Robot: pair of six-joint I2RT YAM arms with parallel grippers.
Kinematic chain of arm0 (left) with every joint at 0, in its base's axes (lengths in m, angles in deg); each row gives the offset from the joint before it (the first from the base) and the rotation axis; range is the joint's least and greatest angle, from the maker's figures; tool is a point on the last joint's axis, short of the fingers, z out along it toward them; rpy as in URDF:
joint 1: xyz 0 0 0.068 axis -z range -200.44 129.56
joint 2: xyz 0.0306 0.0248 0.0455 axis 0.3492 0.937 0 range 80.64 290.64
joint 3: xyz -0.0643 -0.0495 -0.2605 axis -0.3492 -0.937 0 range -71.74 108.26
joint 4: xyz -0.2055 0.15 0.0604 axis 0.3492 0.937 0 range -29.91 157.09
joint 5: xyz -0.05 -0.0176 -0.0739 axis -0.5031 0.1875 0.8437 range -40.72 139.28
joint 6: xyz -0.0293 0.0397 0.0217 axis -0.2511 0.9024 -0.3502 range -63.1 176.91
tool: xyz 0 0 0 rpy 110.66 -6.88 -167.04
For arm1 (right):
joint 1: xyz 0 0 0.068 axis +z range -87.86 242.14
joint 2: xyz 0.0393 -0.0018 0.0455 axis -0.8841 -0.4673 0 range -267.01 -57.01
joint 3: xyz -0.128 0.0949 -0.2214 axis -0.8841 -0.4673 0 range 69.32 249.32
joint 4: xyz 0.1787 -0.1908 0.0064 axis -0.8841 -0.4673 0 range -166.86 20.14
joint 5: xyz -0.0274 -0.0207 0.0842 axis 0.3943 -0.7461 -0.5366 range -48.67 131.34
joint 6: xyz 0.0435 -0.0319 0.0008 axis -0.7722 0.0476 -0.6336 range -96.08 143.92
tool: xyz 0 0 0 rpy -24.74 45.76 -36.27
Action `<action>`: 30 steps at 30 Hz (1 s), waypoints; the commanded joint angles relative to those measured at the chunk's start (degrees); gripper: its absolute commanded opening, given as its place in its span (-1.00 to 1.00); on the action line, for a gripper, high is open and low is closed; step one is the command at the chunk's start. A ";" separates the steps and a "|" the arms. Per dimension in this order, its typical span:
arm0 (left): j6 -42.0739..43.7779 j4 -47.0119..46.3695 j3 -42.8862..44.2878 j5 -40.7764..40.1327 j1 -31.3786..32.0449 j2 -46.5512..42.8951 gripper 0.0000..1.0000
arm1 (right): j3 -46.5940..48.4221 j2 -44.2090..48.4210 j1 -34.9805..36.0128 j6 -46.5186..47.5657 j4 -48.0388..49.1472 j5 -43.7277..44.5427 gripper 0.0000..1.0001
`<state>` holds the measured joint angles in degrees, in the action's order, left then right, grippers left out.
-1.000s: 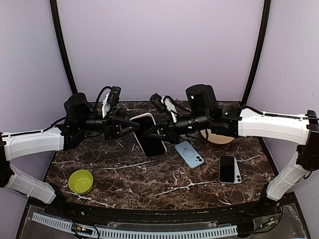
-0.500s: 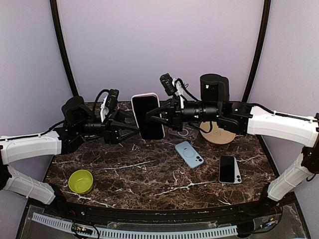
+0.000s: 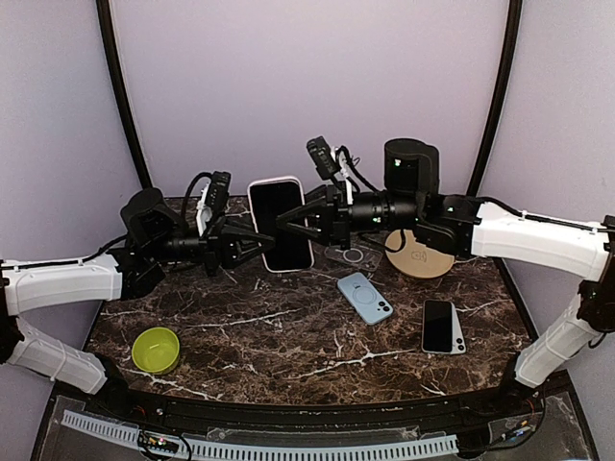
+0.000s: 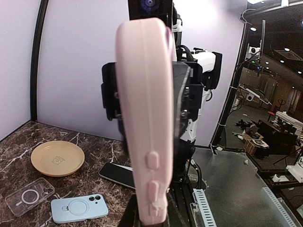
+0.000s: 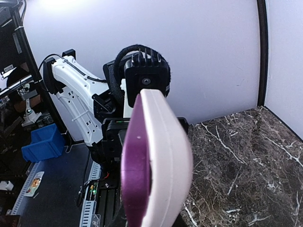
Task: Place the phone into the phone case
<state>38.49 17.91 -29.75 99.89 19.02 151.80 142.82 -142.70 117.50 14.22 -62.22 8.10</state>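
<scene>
Case: dark-screened phone (image 3: 279,200) framed by pale pink case (image 4: 144,118)
Axis: held upright
Hands: phone clamped between left hand (image 3: 256,240) and right hand (image 3: 289,223)

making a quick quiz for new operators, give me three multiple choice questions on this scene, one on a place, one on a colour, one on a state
1. Where does the spare phone lie?
A) at the far left edge
B) against the back wall
C) right of the blue case

2. What colour is the bowl?
A) red
B) yellow-green
C) black

3. The cased phone is:
A) held upright off the table
B) lying flat
C) leaning on the wall

Answers: 1 C, it lies flat just right of the blue case. 2 B, it is plainly yellow-green. 3 A, the left fingers and right fingers pinch its edges in the air.
</scene>
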 commanded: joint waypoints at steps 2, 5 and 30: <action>-0.84 -4.93 -1.16 -0.05 0.77 -2.53 -1.00 | -0.16 1.68 -2.24 1.27 1.50 -3.23 0.41; -0.81 -7.19 -1.86 -0.75 0.79 -3.74 -1.00 | -2.82 2.75 -2.66 1.62 -1.38 -1.85 0.47; -0.60 -6.38 -2.03 -1.03 0.67 -3.43 -0.48 | -4.50 2.41 -1.83 0.52 -0.86 -5.92 -1.00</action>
<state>37.24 16.82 -32.61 96.70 19.48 149.92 135.73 -141.19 115.40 15.16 -64.27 3.40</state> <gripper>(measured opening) 0.185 0.083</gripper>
